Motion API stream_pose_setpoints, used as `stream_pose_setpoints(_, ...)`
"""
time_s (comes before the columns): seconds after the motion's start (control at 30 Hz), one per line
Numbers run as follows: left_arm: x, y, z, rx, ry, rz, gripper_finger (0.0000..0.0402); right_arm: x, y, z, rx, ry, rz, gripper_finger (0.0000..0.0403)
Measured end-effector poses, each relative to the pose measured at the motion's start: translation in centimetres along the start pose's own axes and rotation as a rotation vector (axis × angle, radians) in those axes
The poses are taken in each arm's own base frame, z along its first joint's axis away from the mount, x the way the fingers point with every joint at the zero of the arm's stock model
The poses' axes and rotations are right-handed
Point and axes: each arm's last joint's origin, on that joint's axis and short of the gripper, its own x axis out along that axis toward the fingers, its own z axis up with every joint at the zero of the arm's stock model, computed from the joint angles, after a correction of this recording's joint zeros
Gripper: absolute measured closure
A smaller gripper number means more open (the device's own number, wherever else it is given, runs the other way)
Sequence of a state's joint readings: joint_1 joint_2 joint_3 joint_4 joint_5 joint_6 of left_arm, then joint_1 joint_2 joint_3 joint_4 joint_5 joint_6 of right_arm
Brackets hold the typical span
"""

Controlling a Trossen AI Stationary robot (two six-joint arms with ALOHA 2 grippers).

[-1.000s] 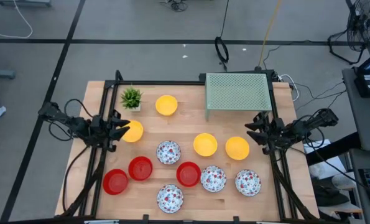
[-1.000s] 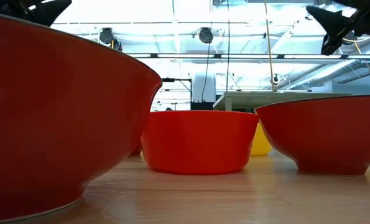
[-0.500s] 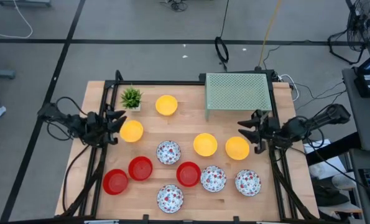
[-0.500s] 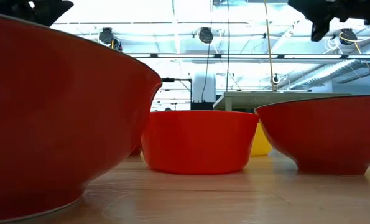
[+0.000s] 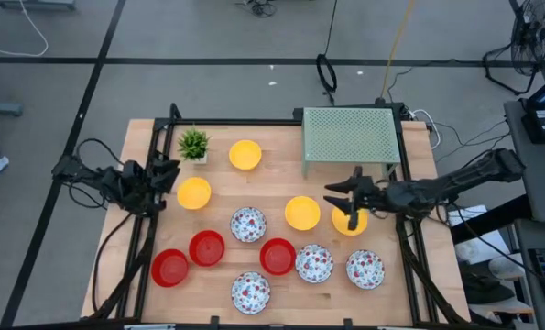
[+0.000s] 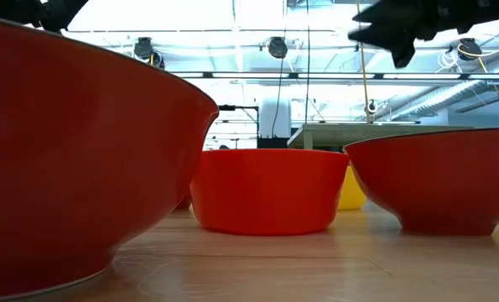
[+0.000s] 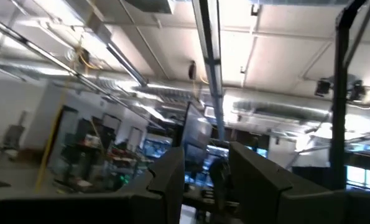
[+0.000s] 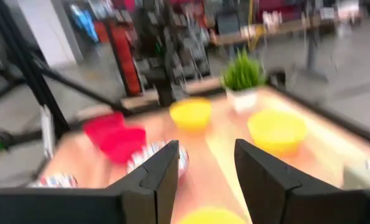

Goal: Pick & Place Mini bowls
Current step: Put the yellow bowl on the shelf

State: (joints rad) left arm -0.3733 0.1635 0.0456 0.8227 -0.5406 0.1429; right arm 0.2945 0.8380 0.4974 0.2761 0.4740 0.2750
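We are on the approach: our right pincer point(image 5: 343, 203), spread and empty, hangs above a yellow bowl point(image 5: 350, 220) on the table point(image 5: 277, 156). Next it must lower astride the rim. Our left pincer point(image 5: 167, 174), slightly parted, waits at the table's left edge.

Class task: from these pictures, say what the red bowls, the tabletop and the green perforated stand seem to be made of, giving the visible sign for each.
Red bowls: probably plastic or melamine, smooth and glossy, with soft highlights on uniform colour.
Tabletop: wood, pale with visible grain and a low sheen.
Green perforated stand: likely painted sheet metal, a regular hole pattern on a thin flat top; plastic cannot be excluded.
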Motion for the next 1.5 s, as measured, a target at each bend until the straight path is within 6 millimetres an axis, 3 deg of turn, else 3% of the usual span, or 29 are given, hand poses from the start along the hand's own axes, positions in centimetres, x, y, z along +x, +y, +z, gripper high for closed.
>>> stream_pose_setpoints(0.37, 0.0, -0.1, -0.9, -0.030, 0.082, -0.001, 0.0273, 1.3, 0.2, -0.1, 0.183, 0.463, -0.142, 0.0259)
stream_pose_setpoints(0.57, 0.0, -0.1, -0.9, -0.033, 0.081, 0.001, 0.0273, 1.9, 0.6, -1.1, 0.307, 0.678, -0.129, 0.0255)
stream_pose_setpoints(0.97, 0.0, -0.1, -0.9, -0.028, 0.081, 0.002, 0.0273, 2.9, 0.7, -4.2, 0.545, 1.008, -0.187, 0.0179)
stream_pose_setpoints(1.3, 0.0, -0.1, -0.9, -0.021, 0.081, 0.002, 0.0273, 2.7, 0.1, -5.8, 0.482, 1.148, -0.298, 0.0187)
stream_pose_setpoints(1.5, 0.0, -0.1, -0.8, -0.016, 0.076, 0.006, 0.0273, 3.2, 0.1, -6.9, 0.381, 1.201, -0.280, 0.0186)
